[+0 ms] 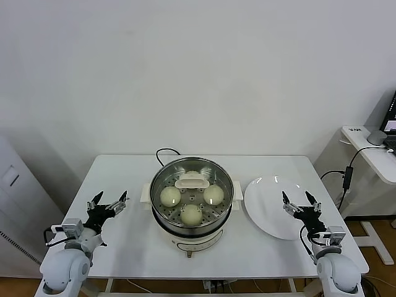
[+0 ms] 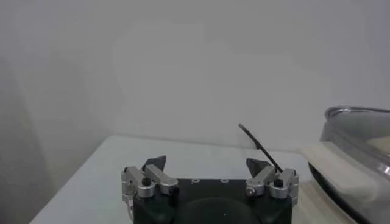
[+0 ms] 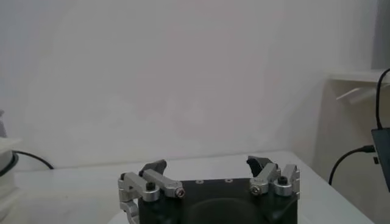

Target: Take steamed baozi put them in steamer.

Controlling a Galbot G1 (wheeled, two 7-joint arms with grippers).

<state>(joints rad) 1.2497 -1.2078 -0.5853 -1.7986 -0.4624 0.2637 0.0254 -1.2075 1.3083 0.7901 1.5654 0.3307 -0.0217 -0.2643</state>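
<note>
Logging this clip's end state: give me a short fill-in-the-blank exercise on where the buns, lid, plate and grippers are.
1. The steamer holds ____ visible buns under its glass lid.
2. The white plate on the steamer's right is ____.
3. The left gripper and the right gripper both have their jaws ____.
4. The lid sits ____ the steamer.

Missing words: three; empty; open; on

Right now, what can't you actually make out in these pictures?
- Fourth baozi: head view shows three baozi in the steamer; the lid handle hides anything behind.
- Left wrist view: the steamer is cut off by the edge.
- Right wrist view: the plate is mostly out of view.
</note>
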